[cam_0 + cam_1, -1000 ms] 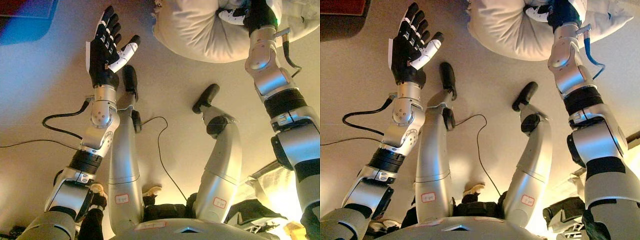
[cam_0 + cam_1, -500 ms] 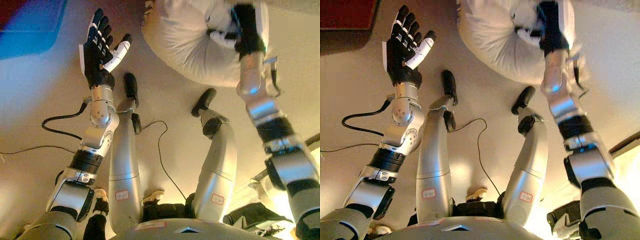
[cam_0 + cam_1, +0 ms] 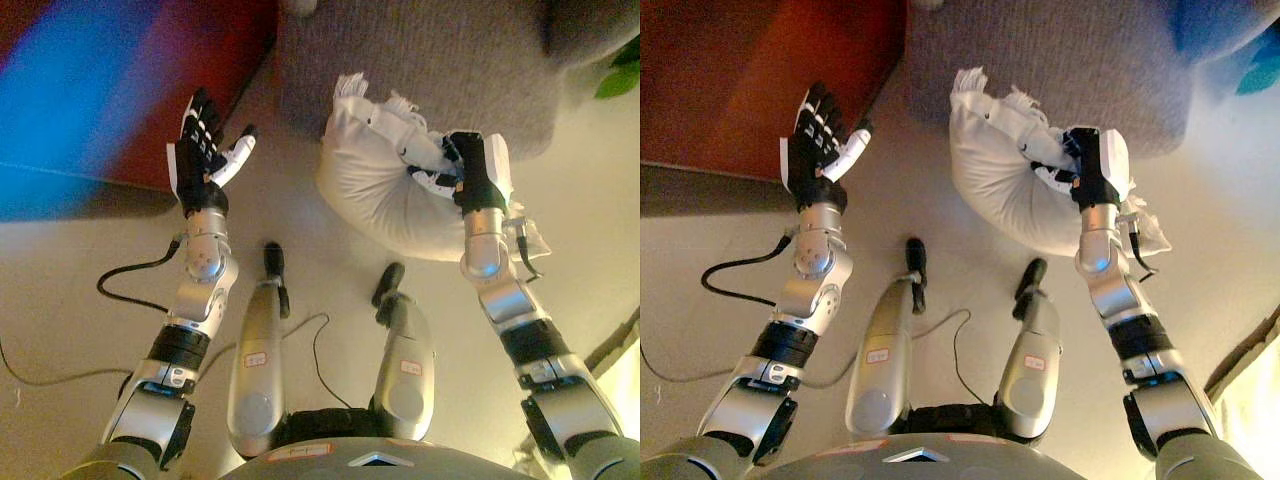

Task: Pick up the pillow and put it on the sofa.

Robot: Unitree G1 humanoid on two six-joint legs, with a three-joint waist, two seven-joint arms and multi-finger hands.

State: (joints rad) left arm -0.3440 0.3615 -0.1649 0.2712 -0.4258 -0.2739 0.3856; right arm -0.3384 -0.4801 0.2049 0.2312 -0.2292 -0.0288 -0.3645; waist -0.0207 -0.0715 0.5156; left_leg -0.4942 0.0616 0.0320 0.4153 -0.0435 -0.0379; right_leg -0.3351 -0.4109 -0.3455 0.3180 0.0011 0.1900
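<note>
A white pillow [image 3: 385, 185] with fringed corners hangs off the floor in my right hand [image 3: 462, 168], whose fingers are curled into its cloth at the right side; it also shows in the right eye view [image 3: 1002, 170]. The grey sofa [image 3: 420, 60] fills the top of the view, just beyond the pillow. My left hand [image 3: 203, 155] is raised at the left, open and empty, palm turned toward the pillow, well apart from it.
A dark red cabinet or panel [image 3: 750, 70] stands at the upper left beside the sofa. A green plant leaf [image 3: 620, 78] shows at the far right edge. Beige floor [image 3: 60, 290] lies below.
The camera has tilted up, so the sofa and red panel have come into view. My right hand has lifted the pillow and brought it up before the sofa. The left hand stays open.
</note>
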